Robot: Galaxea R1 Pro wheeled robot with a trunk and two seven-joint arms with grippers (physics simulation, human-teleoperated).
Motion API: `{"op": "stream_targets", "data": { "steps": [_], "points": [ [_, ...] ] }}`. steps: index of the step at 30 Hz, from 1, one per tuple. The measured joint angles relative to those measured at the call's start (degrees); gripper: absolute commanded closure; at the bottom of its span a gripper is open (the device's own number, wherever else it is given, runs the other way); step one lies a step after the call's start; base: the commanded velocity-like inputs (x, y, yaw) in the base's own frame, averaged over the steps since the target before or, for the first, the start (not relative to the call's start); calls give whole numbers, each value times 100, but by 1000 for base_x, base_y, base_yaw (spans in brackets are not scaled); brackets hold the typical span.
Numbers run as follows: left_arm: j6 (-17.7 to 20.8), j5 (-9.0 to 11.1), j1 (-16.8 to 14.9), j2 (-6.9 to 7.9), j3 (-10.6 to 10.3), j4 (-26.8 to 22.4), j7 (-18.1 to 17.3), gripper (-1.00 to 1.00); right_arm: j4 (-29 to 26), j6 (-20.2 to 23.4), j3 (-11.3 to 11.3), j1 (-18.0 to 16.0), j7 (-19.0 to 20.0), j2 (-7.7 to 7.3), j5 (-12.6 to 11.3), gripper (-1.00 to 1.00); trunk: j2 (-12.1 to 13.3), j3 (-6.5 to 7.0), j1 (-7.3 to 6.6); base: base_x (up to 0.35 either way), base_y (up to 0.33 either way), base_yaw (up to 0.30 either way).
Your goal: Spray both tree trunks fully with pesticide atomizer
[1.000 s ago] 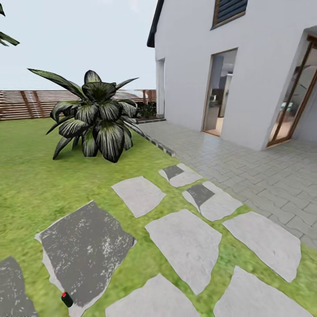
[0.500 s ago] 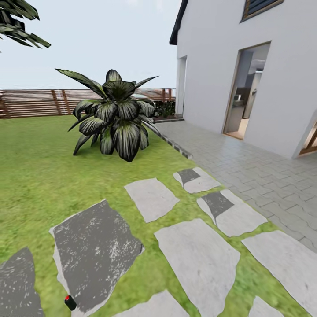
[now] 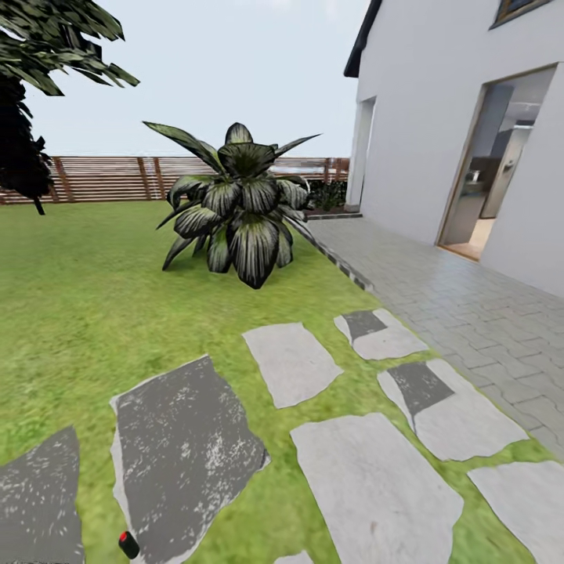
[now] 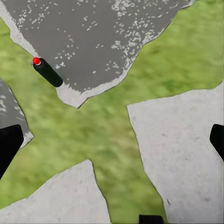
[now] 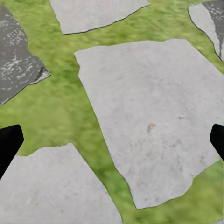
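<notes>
head view: green lawn point(image 3: 86, 313) running back to a brown horizontal-slat fence point(image 3: 117, 178). a broad-leaved dark plant point(image 3: 239, 207) with pale-striped leaves stands on the grass mid-ground. white house point(image 3: 439, 117) on the right, open doorway point(image 3: 497, 168) showing an interior, grey brick paving point(image 3: 470, 305) along its wall. at upper left, ragged grey-green leaves of a tree crown point(image 3: 55, 39) and below them a black-leaved tree point(image 3: 19, 149) on a thin dark stem; no thick trunk can be made out.

foreground: irregular stepping stones set in the grass, some pale, some dark grey with white flecks. largest dark stone point(image 3: 184, 458) sits left of centre.

pesticide atomizer point(image 3: 128, 544): small dark cylinder with a red cap, lying on its side at the near edge of that dark stone, at the bottom of the head view. left wrist view shows it point(image 4: 46, 71) on the pale rim of the stone, well apart from the fingers.

left gripper point(image 4: 112, 140): black fingertips at opposite edges of its wrist view, jaws spread wide, holding nothing, over grass and stones.

right gripper point(image 5: 112, 140): jaws likewise wide apart and empty, above a pale stepping stone point(image 5: 149, 116).
</notes>
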Motion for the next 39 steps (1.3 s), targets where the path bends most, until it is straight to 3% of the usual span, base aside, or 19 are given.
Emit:
{"op": "stream_targets", "data": {
  "steps": [26, 39],
  "points": [
    [4, -4, 0, 0, -4, 0, 0, -100, 7, 0, 1, -1, 0, 0, 4, -100, 0, -24, 0, 276, -166, 273],
    [5, -10, 0, 0, -8, 0, 0, -100, 9, 0, 3, -1, 0, 0, 7, -100, 0, -13, 0, 168, -232, 277]
  ]
}}
